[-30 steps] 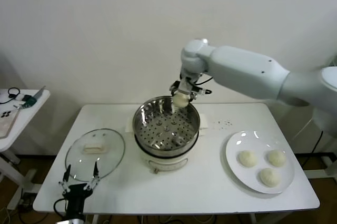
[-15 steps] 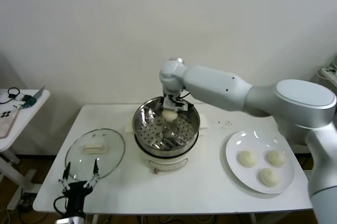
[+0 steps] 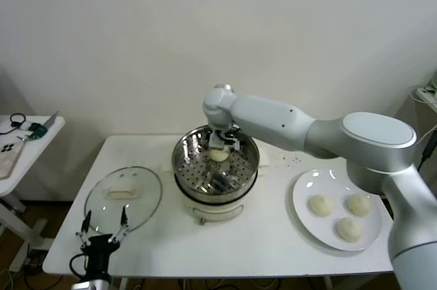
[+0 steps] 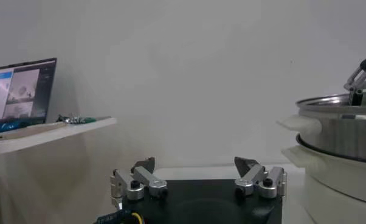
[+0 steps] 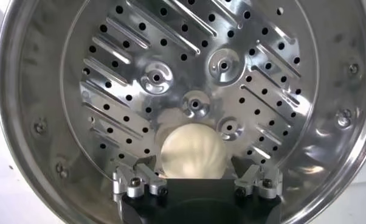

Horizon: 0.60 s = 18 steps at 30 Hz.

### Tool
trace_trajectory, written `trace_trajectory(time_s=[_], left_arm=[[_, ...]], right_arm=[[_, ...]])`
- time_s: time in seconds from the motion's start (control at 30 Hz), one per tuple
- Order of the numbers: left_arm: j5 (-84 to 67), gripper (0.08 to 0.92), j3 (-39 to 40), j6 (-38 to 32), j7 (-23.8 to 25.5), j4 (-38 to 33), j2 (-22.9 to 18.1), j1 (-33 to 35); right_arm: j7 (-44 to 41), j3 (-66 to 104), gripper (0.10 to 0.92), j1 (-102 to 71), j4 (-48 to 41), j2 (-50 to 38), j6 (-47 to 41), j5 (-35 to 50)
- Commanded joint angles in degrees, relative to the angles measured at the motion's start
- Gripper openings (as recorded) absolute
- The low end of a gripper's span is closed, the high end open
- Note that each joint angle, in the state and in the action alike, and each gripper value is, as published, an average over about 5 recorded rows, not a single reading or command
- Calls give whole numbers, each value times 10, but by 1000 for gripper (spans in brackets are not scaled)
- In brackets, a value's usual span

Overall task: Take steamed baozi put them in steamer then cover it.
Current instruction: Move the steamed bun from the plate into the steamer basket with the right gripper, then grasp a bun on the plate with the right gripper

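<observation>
The steamer (image 3: 179, 162) is a steel basket on a cream-white pot base in the middle of the table. My right gripper (image 3: 218, 148) reaches down into it and is open around one steamed baozi (image 3: 218, 156). In the right wrist view the baozi (image 5: 194, 149) sits between the fingers of my right gripper (image 5: 194, 165), on the perforated floor (image 5: 195, 61). Three more baozi (image 3: 321, 205) lie on a white plate (image 3: 300, 191) at the right. My left gripper (image 3: 102, 227) is open and empty at the table's front left; in the left wrist view (image 4: 195, 165) it is beside the steamer (image 4: 341, 122).
A round glass lid (image 3: 123, 194) lies flat on the table left of the steamer, just behind my left gripper. A small side table (image 3: 27, 136) with loose items stands beyond the table's left edge. The wall is close behind the table.
My right arm has carried the baozi from above the steamer's far rim leftwards and down into the basket. My left gripper has barely moved.
</observation>
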Motion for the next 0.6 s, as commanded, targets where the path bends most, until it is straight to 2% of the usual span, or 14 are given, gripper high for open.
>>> trace_trajectory(time_s=[0.03, 0.3, 0.4, 0.6], left_arm=[[-1, 823, 0, 2, -1, -2, 1, 0], [0, 823, 3, 1, -1, -8, 0, 2], [1, 823, 4, 0, 0, -18, 1, 6], [1, 823, 7, -4, -1, -28, 1, 11]], right_arm=[[-1, 8, 823, 4, 1, -3, 4, 6], [0, -1, 823, 87, 60, -75, -13, 108], [12, -38, 823, 138, 75, -122, -56, 206], [81, -167, 823, 232, 128, -237, -236, 464]])
